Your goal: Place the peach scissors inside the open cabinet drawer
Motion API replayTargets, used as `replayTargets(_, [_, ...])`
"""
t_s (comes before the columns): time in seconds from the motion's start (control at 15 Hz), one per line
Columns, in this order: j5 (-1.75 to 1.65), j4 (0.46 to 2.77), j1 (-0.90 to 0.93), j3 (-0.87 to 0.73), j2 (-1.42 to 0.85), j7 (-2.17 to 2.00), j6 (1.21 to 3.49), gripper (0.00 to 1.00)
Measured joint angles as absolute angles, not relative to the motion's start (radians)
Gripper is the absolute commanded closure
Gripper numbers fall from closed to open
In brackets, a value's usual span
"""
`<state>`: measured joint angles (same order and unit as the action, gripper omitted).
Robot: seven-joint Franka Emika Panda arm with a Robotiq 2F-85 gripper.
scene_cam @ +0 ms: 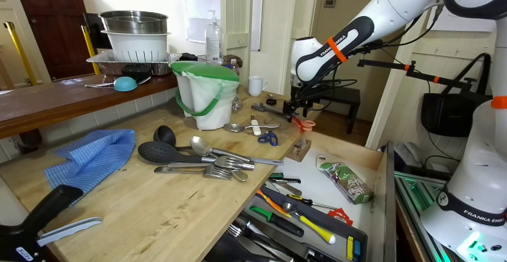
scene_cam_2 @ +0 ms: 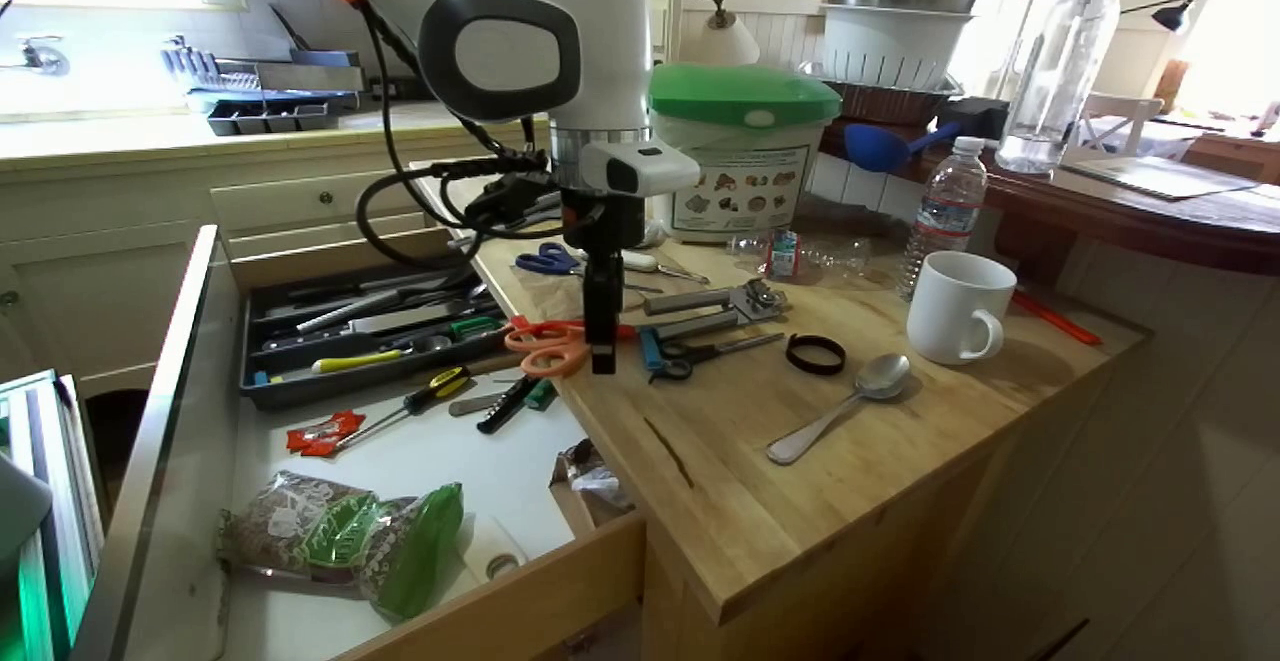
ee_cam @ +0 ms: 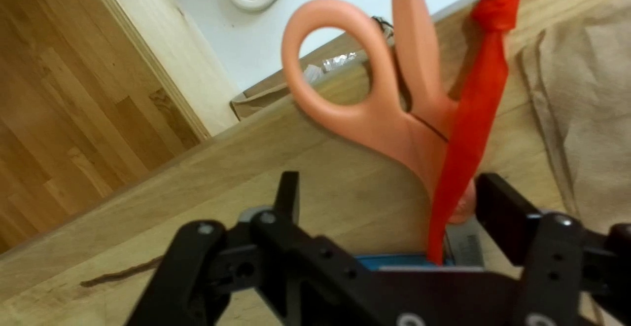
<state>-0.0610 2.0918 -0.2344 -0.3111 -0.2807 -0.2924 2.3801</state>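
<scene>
The peach scissors (ee_cam: 382, 121) lie on the wooden counter at its edge, handle loops reaching over the open cabinet drawer (scene_cam_2: 480, 486). A red ribbon (ee_cam: 475, 119) is knotted near one loop and crosses them. My gripper (ee_cam: 393, 190) stands open over the counter, jaws wide apart. The peach pivot end lies between the fingers, close to or touching the right-hand one in the wrist view; nothing is gripped. A grey metal strip below that end is mostly hidden by the gripper. In both exterior views the gripper (scene_cam: 298, 111) points down beside the scissors (scene_cam: 310, 123).
Inside the drawer are a dark cutlery tray (scene_cam_2: 275, 381), a screwdriver (scene_cam_2: 440, 381) and a bag of food (scene_cam_2: 330, 531). Near the gripper on the counter lie a can opener (scene_cam_2: 720, 311), blue-handled scissors (scene_cam: 269, 138) and a spoon (scene_cam_2: 880, 378). A mug (scene_cam_2: 945, 311) and lidded bucket (scene_cam: 212, 107) stand behind.
</scene>
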Motion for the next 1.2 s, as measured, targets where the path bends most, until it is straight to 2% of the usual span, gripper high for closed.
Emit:
replayTargets(0.07, [-0.061, 2.091, -0.235, -0.309, -0.281, -0.277, 2.381, 0.37])
replayTargets(0.2, [-0.053, 2.086, -0.236, -0.298, -0.281, -0.223, 2.383, 0.4])
replayTargets(0.27, [-0.047, 2.084, -0.238, -0.291, -0.281, -0.195, 2.385, 0.34])
replayTargets(0.33, [-0.039, 2.083, -0.241, -0.285, -0.281, -0.166, 2.388, 0.18])
replayTargets(0.4, [-0.025, 2.083, -0.247, -0.279, -0.281, -0.136, 2.389, 0.16])
replayTargets(0.47, [-0.008, 2.083, -0.254, -0.273, -0.281, -0.105, 2.39, 0.24])
replayTargets(0.6, [0.033, 2.083, -0.271, -0.263, -0.282, -0.045, 2.39, 0.49])
replayTargets(0.67, [0.059, 2.083, -0.281, -0.258, -0.282, -0.013, 2.39, 0.5])
replayTargets(0.73, [0.083, 2.083, -0.29, -0.253, -0.283, 0.015, 2.391, 0.56])
replayTargets(1.07, [0.155, 2.078, -0.321, -0.241, -0.277, 0.107, 2.391, 0.95])
replayTargets(1.13, [0.163, 2.077, -0.322, -0.239, -0.277, 0.115, 2.39, 0.97])
replayTargets(1.2, [0.167, 2.076, -0.323, -0.238, -0.276, 0.121, 2.39, 0.94])
